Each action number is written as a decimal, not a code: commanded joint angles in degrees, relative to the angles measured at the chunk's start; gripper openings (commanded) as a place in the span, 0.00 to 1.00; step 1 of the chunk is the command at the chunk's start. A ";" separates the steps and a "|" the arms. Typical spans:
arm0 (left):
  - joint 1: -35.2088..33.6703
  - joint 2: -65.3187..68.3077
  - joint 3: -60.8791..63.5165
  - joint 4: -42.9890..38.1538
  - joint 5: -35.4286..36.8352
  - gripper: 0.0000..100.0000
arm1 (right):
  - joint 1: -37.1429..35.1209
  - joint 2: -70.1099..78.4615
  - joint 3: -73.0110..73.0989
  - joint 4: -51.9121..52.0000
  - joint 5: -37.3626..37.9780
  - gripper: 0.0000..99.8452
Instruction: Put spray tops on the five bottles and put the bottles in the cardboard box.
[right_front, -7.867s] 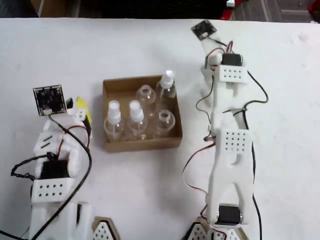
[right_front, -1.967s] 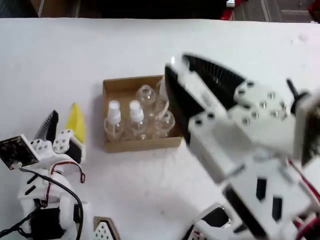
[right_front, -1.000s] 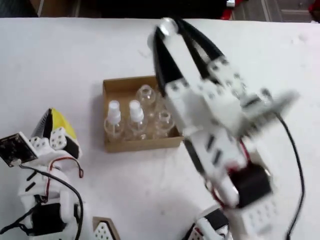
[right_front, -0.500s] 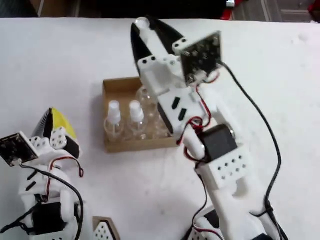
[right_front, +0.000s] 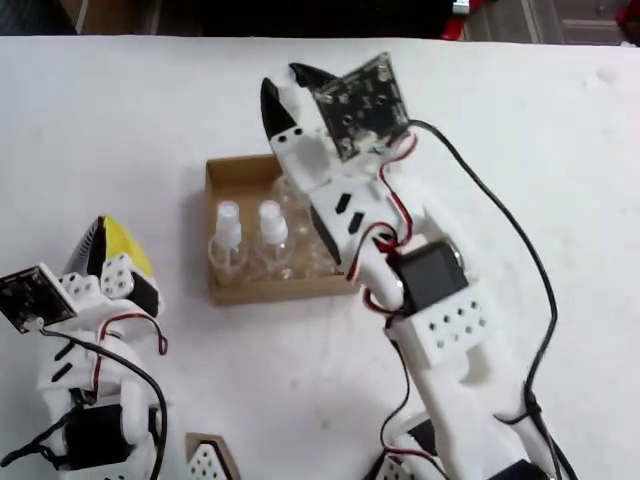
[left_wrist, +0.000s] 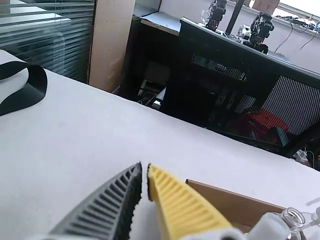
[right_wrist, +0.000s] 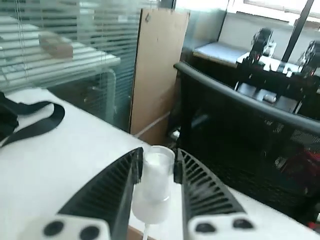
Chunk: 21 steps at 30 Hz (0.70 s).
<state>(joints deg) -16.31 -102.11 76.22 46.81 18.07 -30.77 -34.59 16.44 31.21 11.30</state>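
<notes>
The cardboard box (right_front: 214, 176) stands mid-table with several clear bottles in it. Two bottles (right_front: 228, 240) at its front left wear white spray tops, and an uncapped bottle (right_front: 289, 186) stands behind them. My right arm hides the box's right half. My right gripper (right_front: 288, 85) hangs above the box's back edge, shut on a white spray top (right_wrist: 154, 186) with its tube hanging down. My left gripper (right_front: 103, 224) is shut on nothing, low at the table's front left, pointing toward the box corner (left_wrist: 227, 202).
White table lies open to the left, behind and in front of the box. A black strap (left_wrist: 22, 87) lies on the table far to the left. A dark mesh chair (right_wrist: 235, 130) stands beyond the table's back edge.
My right gripper has swung left with the spray top and come down toward the box's back edge. The left arm has stayed still over the last second.
</notes>
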 joint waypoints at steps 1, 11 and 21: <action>-0.40 -0.31 -0.26 -1.76 -0.26 0.02 | -0.13 1.01 -2.73 0.13 0.79 0.02; -0.40 -0.31 -0.26 -1.76 -0.26 0.02 | -0.40 3.91 -2.90 -0.31 0.70 0.02; -0.40 -0.31 -0.26 -1.76 -0.26 0.02 | -0.04 4.53 0.26 -2.07 0.70 0.02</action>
<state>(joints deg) -16.31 -102.11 76.22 46.81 18.07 -30.77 -30.29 16.53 31.21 11.38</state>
